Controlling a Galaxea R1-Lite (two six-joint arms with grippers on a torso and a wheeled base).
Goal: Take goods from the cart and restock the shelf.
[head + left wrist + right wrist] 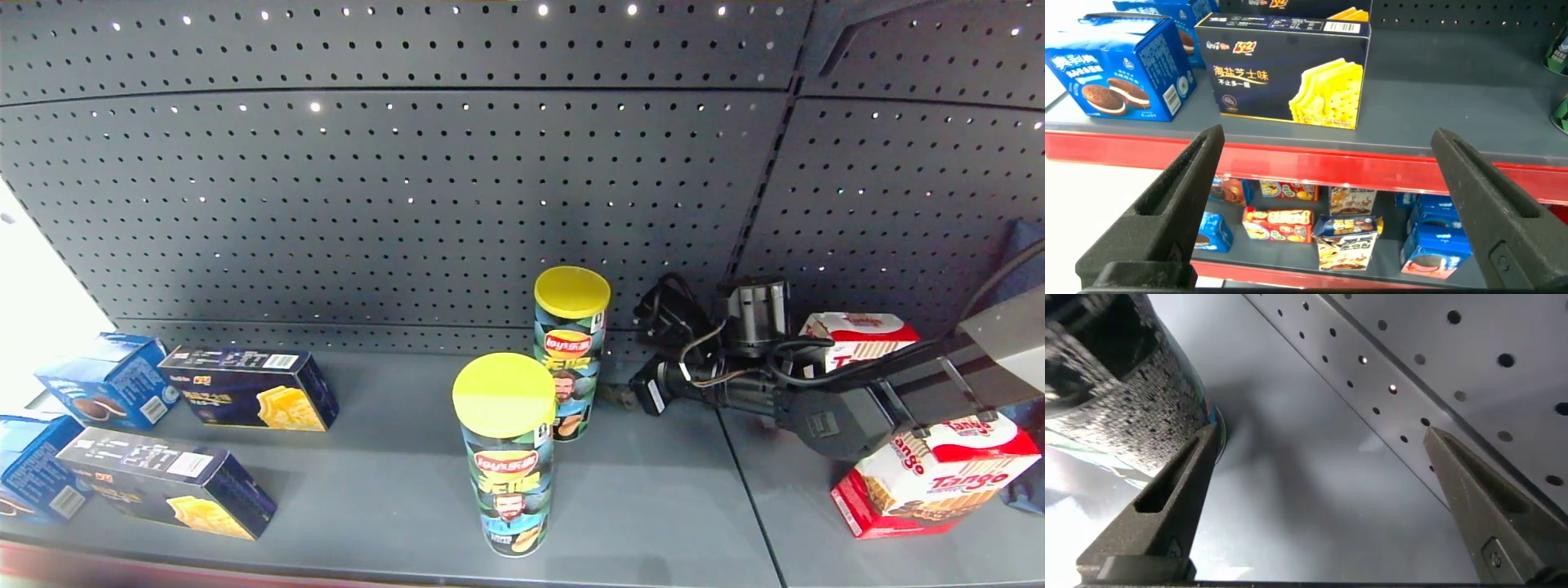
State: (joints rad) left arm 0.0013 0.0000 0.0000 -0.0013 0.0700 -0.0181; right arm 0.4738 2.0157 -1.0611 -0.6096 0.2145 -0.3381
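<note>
Head view: the grey shelf [392, 490] has a pegboard [392, 204] behind it. A front chip canister [504, 457] stands upright near centre. It has a yellow lid, a red oval logo and a portrait on its wrap. A rear chip canister [571, 351] of the same kind stands upright at its 1 o'clock, apart from it. The right pincer [614, 398] lies low at 3 o'clock of the rear canister's base, on an arm that enters from 3 o'clock. At 9 o'clock lies a navy cracker box [249, 388] with a barcode sticker and a picture of yellow crackers. A second one [167, 482] lies at its 7 o'clock. Two blue cookie boxes [106, 380] lie farther toward 9 o'clock. Two red-and-white wafer boxes [939, 478] sit at 3 o'clock.

Left wrist view: the left pincer [1328, 139] is spread wide with nothing between its fingers [1167, 212]. Beyond it are a navy cracker box [1290, 69] printed with white characters, a blue cookie box [1118, 69], the shelf's red strip [1331, 159] and a lower shelf [1331, 265] with more packets.

Right wrist view: the right pincer [1320, 434] is also spread wide and grips nothing. The rear chip canister [1118, 384] is just beside one finger [1167, 498]. I cannot tell whether they touch. The pegboard [1437, 367] runs beside the other finger.
</note>
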